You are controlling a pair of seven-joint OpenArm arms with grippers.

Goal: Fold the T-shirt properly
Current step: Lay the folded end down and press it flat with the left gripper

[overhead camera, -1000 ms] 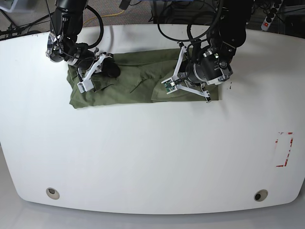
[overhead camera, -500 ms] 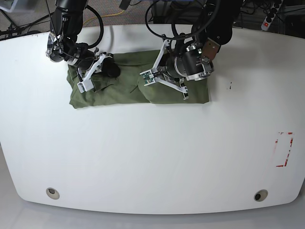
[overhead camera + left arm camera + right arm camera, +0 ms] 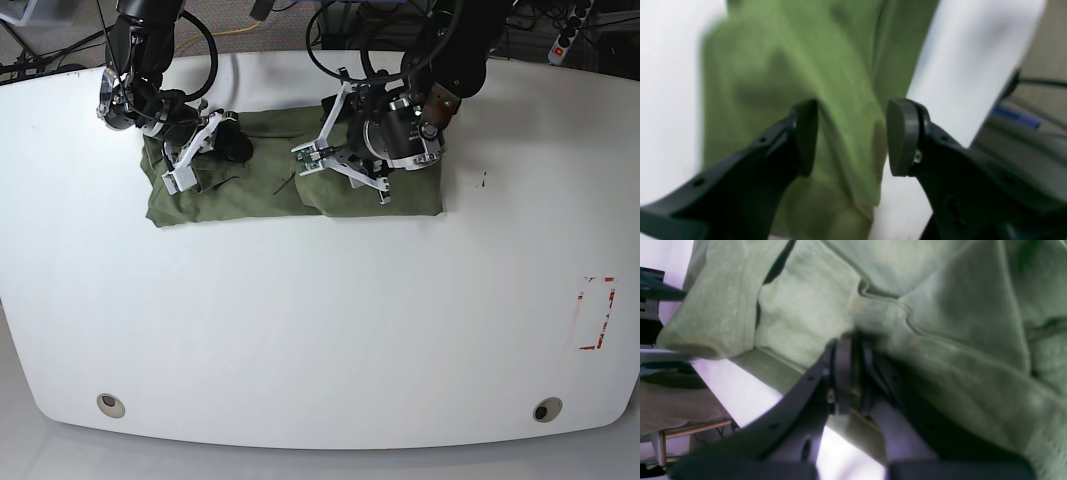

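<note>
White table (image 3: 300,330) fills the base view, with rounded corners, a round fitting near each front corner and a red marking (image 3: 597,313) near one side edge. Cables and dark floor lie beyond the far edge.

T-shirt (image 3: 260,190): olive-green, lying at the far part of the table as a long, narrow, partly folded band. One end is doubled over into a thicker, roughly rectangular section with a straight front edge. The fabric surface is wrinkled.

Left gripper (image 3: 851,136): positioned above the doubled-over end of the shirt. In the left wrist view the two black fingers (image 3: 805,136) stand apart with a clear gap. Green fabric is visible in that gap and below it, but neither pad presses on it; the grip is released. The left wrist view is blurred.

Right gripper (image 3: 853,373): positioned at the opposite end of the shirt. In the right wrist view the jaws are drawn together on a fold of the green fabric, clenched on the T-shirt. Cloth bunches and creases around the pinch point, and bare table shows beneath the fabric edge.
</note>
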